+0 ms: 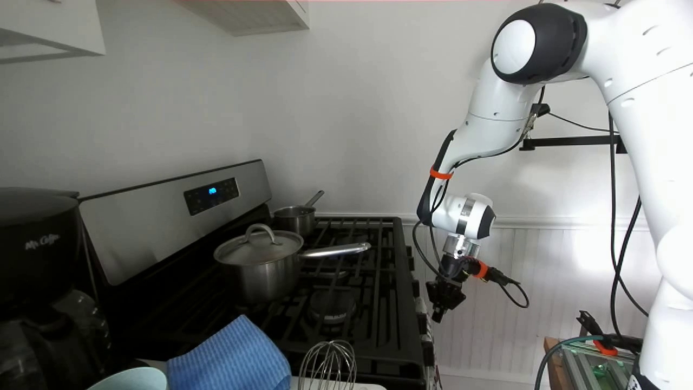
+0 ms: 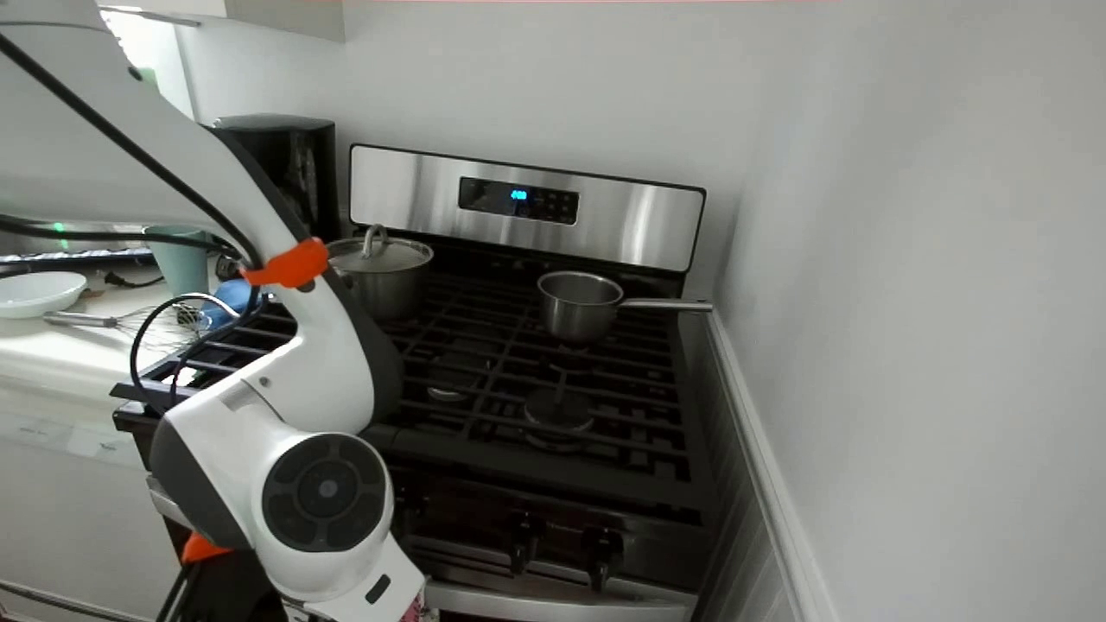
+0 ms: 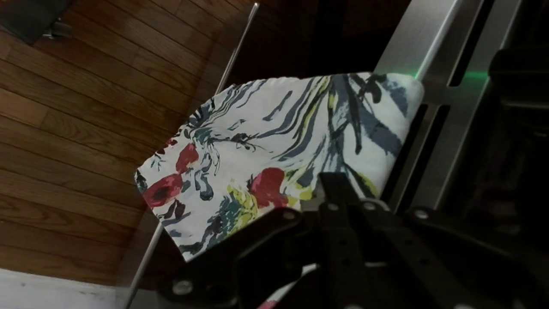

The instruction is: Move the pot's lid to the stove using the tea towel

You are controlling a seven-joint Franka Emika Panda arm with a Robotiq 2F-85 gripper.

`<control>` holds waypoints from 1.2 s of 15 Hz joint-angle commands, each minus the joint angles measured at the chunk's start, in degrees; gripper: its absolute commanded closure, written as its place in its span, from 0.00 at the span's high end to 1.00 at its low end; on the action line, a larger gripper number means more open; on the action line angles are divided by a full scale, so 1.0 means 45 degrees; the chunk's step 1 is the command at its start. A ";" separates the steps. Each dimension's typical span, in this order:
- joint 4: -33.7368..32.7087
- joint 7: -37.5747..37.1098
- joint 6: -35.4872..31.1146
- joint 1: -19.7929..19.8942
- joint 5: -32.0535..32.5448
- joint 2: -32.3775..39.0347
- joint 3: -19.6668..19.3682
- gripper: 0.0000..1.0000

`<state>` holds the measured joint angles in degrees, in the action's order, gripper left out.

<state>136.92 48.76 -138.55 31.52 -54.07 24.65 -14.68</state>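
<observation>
The glass pot lid (image 1: 260, 248) with its arched metal handle sits on a steel pot (image 1: 268, 279) at the stove's back; the lid also shows in an exterior view (image 2: 389, 256). The tea towel (image 3: 266, 141), white with red, yellow and blue-grey print, hangs at the oven front in the wrist view. Only a scrap of it shows in an exterior view (image 2: 413, 610). My gripper (image 1: 437, 314) points down in front of the stove's front edge. In the wrist view its fingers (image 3: 339, 189) are together, in front of the towel. I see no cloth between them.
A small saucepan (image 2: 581, 307) stands on the stove (image 1: 346, 292). A blue cloth (image 1: 233, 352), a whisk (image 1: 327, 363) and a light-blue bowl (image 1: 130, 380) lie on the counter beside it. A coffee maker (image 1: 38, 260) stands there too. A wall (image 2: 907, 345) borders the stove.
</observation>
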 commanded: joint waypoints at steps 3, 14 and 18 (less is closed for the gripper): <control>-0.0152 0.0345 0.0389 0.0088 -0.0036 0.0022 -0.0095 0.00; 0.0179 0.0022 0.0297 -0.0168 0.0771 -0.0583 -0.0468 0.00; 0.0215 -0.0034 0.0354 -0.0161 0.1170 -0.0778 -0.0534 0.00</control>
<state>136.93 49.26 -138.27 31.28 -51.21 23.25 -16.10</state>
